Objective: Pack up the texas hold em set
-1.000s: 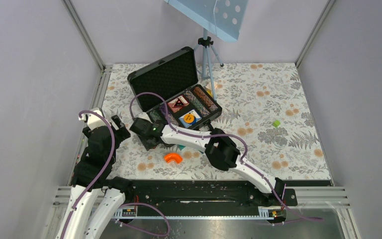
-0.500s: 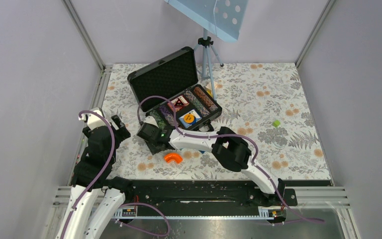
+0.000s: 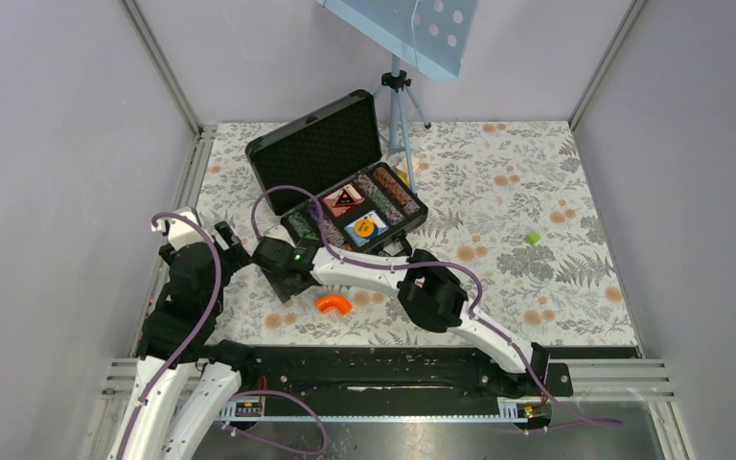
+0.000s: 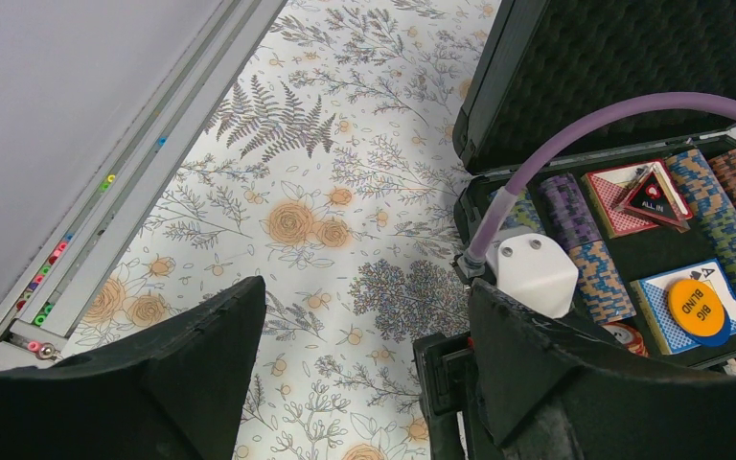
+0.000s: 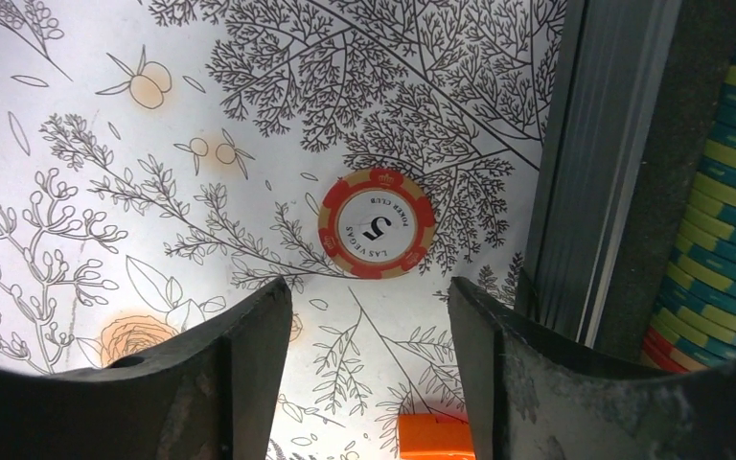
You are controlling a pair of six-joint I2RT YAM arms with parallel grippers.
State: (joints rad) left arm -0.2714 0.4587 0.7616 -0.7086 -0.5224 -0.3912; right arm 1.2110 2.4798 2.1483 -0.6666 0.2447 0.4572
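Note:
The black case (image 3: 318, 146) lies open at the back of the table, with rows of striped chips (image 3: 391, 192) and a red card deck (image 3: 343, 199) and a blue one (image 3: 366, 227) inside. A loose red poker chip (image 5: 377, 222) lies flat on the table, just outside the case's wall (image 5: 575, 192). My right gripper (image 5: 369, 297) hangs open directly above and just short of that chip, with nothing between its fingers. At the table's left side my left gripper (image 4: 364, 297) is open and empty, looking over the case's left end (image 4: 470, 206).
An orange curved piece (image 3: 333, 304) lies just near of the right gripper (image 3: 278, 268). A small green block (image 3: 532, 237) sits at mid right. A tripod (image 3: 398, 105) stands behind the case. A metal rail (image 3: 196, 163) runs along the left edge.
The right wrist swung right toward the case, then came back left and slightly nearer. The left arm has not moved.

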